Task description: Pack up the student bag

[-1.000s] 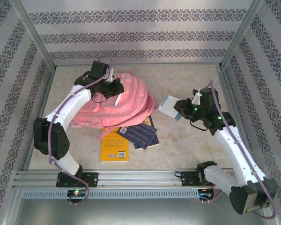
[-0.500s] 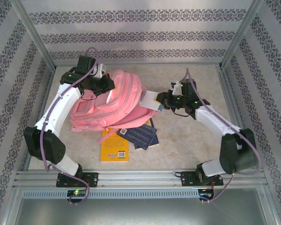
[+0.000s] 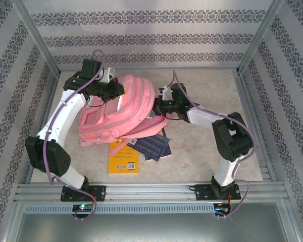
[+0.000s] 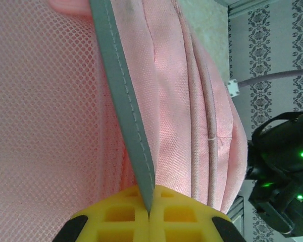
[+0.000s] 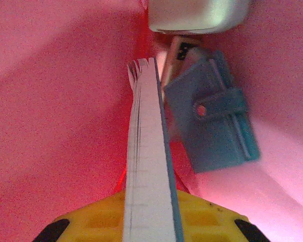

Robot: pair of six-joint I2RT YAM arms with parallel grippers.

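Now, student bag (image 3: 122, 112): large pink fabric backpack with stitched seams and a mesh panel. It lies left of centre on the worktop (image 3: 202, 146).
Bag's near edge: overlaps a yellow book (image 3: 123, 159) and a dark blue book (image 3: 155, 146).
Left tool (image 4: 149, 204): yellow pads pinched tight on the bag's grey strip (image 4: 125, 101), near the middle of the bag's back edge.
Right tool (image 5: 150, 214): clamped on a thin book (image 5: 147, 146) with white pages and a blue cover, held edge-first inside the bag's pink interior.
Inside the bag: a blue wallet (image 5: 218, 121) with a snap tab, just beside the thin book.
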